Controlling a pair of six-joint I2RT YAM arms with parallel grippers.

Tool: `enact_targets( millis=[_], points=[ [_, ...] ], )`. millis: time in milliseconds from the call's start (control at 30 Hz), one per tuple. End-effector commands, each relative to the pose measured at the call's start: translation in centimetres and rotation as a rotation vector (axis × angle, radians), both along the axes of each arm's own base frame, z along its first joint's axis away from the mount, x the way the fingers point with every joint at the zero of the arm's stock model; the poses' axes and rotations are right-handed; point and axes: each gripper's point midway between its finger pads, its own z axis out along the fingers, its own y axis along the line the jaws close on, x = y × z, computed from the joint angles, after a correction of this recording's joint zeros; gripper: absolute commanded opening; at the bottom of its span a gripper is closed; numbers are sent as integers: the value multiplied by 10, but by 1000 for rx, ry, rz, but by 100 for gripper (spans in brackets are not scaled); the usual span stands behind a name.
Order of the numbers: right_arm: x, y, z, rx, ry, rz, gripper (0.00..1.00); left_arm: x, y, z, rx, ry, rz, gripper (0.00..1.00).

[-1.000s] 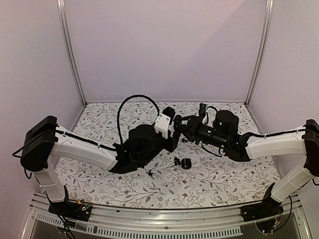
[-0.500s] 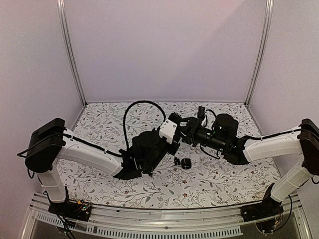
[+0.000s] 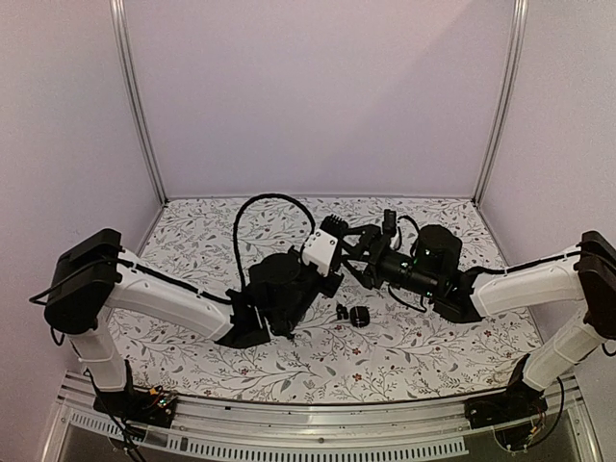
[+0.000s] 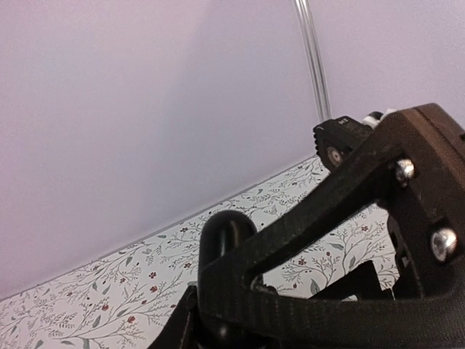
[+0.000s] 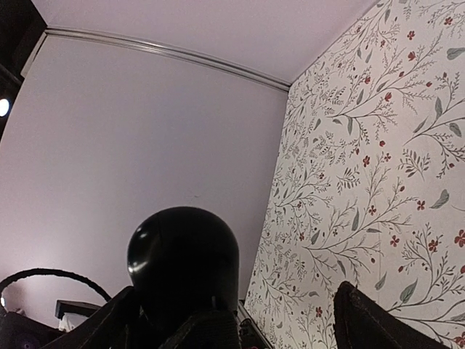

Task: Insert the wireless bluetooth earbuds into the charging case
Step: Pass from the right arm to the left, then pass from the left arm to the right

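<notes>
At the near edge, two white-shelled arms reach inward over a table covered in matte cloth printed with leafy sprigs and red flowers (image 3: 433, 346). On that cloth, near the middle, lies a tiny black plastic earbud with a short stem (image 3: 342, 311), and just beside it a small round black piece (image 3: 359, 317) too small to identify. Above and behind them the left gripper (image 3: 339, 269) and right gripper (image 3: 358, 252) meet tip to tip. A glossy black pebble-shaped charging case (image 5: 182, 258) rises smooth and domed there. The right fingers (image 5: 367, 320) stand wide apart, the case close to one side only. The ribbed, dark left finger (image 4: 305, 218) has closed most of the way. Beyond stand plain lilac walls (image 3: 318, 96) and aluminium posts (image 3: 135, 96).
</notes>
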Motion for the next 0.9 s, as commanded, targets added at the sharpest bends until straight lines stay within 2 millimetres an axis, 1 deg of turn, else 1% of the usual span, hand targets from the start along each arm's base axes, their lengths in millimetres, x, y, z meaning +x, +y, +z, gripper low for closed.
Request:
enact_targets(
  millis=[0, 33, 67, 133, 167, 233, 267, 300, 333, 400, 467, 533, 600, 700, 767, 867],
  points=[
    [3, -20, 23, -45, -141, -45, 93, -21, 3, 22, -43, 17, -97, 10],
    [7, -28, 24, -69, -152, -59, 94, -28, 1, 24, -37, 36, -147, 10],
    [5, -34, 31, -87, -192, -58, 95, -35, 1, 26, -36, 54, -200, 10],
    [4, -47, 38, -127, -261, -61, 96, -50, 5, 30, -36, 83, -298, 10],
    [2, -52, 39, -166, -303, -62, 97, -56, 9, 29, -30, 101, -337, 11],
    [-7, -60, 56, -205, -394, -52, 99, -66, 17, 33, -37, 141, -419, 11],
    [-11, -60, 59, -231, -429, -34, 99, -72, 24, 43, -61, 155, -474, 12],
    [-19, -60, 67, -255, -501, -2, 99, -77, 29, 47, -70, 172, -526, 12],
    [-27, -56, 70, -271, -553, 47, 99, -82, 34, 49, -86, 199, -575, 12],
    [-46, -48, 76, -300, -644, 163, 98, -93, 45, 60, -108, 211, -667, 12],
    [-64, -41, 80, -301, -720, 275, 95, -102, 54, 71, -120, 218, -734, 12],
    [-81, -37, 83, -282, -779, 364, 90, -109, 59, 78, -115, 230, -780, 12],
    [-92, -34, 85, -282, -813, 413, 85, -119, 60, 83, -103, 252, -840, 13],
    [-110, -23, 89, -309, -879, 487, 81, -132, 57, 88, -106, 285, -931, 13],
    [-118, -18, 93, -311, -920, 531, 76, -139, 52, 86, -105, 314, -981, 13],
    [-130, -12, 99, -302, -958, 585, 71, -144, 45, 82, -106, 354, -1027, 11]
  ],
)
